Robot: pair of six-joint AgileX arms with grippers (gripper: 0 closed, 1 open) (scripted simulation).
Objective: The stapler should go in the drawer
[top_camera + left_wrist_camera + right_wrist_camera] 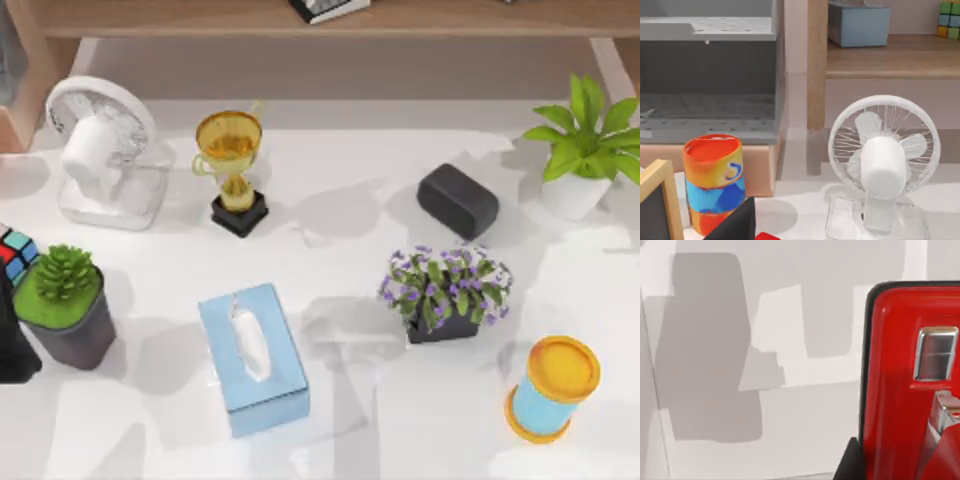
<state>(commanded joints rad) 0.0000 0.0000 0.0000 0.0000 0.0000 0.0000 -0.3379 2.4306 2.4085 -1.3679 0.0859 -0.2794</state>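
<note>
The stapler (pixel 895 390) is bright red with a thin black rim and a metal plate. It looms very close in the right wrist view, held in my right gripper above the white table and cut off by the frame. A black piece (pixel 850 462) that looks like part of my right gripper sits against its side. The grey drawer unit (pixel 710 80) stands on a wooden base in the left wrist view, with an open compartment facing the camera. A black wedge (pixel 737 225), seemingly part of my left gripper, juts in at that view's edge beside a sliver of red (pixel 767 236).
On the table stand a white fan (pixel 100 150), a gold trophy (pixel 232 170), a dark grey rounded block (pixel 458 200), a blue tissue box (pixel 252 358), a purple flower pot (pixel 445 295), a succulent (pixel 68 305), a leafy plant (pixel 585 150) and a yellow-blue spool (pixel 552 390). An orange can (pixel 714 182) stands before the drawer unit.
</note>
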